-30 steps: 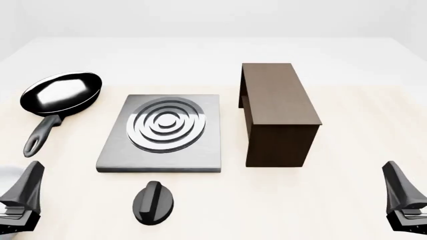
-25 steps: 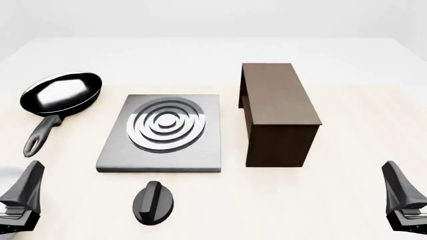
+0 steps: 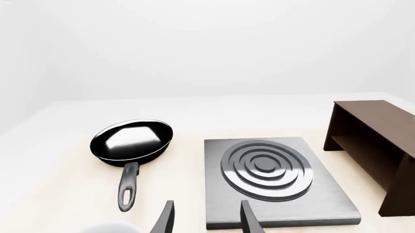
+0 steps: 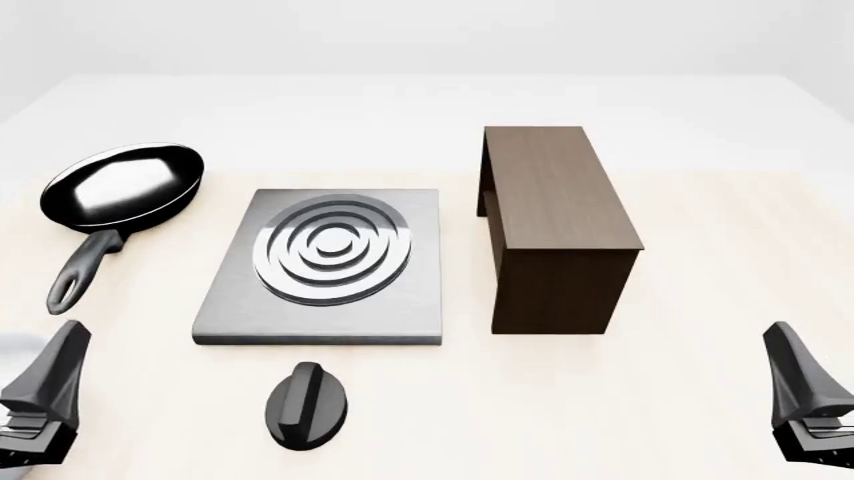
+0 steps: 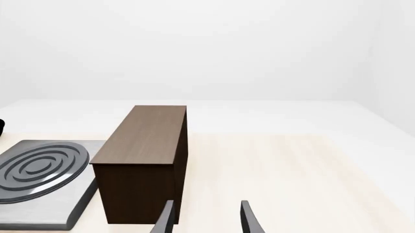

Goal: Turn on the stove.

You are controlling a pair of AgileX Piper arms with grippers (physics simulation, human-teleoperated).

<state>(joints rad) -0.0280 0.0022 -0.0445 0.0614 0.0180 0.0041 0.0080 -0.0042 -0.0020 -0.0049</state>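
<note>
Pale tabletop, carrying everything. On it, right of centre in the front view: dark brown wooden cabinet, standing upright, long side running away from the arms, open side facing the stove. Just left of it, apart by a narrow strip of bare tabletop: the stove, a flat square brushed-grey slab with raised concentric silver rings set toward its far half. Farther left, well apart from the slab: shiny black frying pan, bowl to the rear, handle pointing toward the arms' side. In front of the slab's near edge, slightly left of its middle, close to but not touching it: small black round knob, ridge running roughly front to back.

At the lower left corner of the front view: left hand, dark fingers pointing up and forward, holding nothing, parted to a moderate gap in its wrist view. Knob to its right, near but clearly apart, out of sight in that wrist view; stove slab ahead and to the right of the fingers. At the lower right corner: right hand, likewise empty, fingers parted the same way in its wrist view. Cabinet between this hand and the stove; knob well apart to its left, across the tabletop.
</note>
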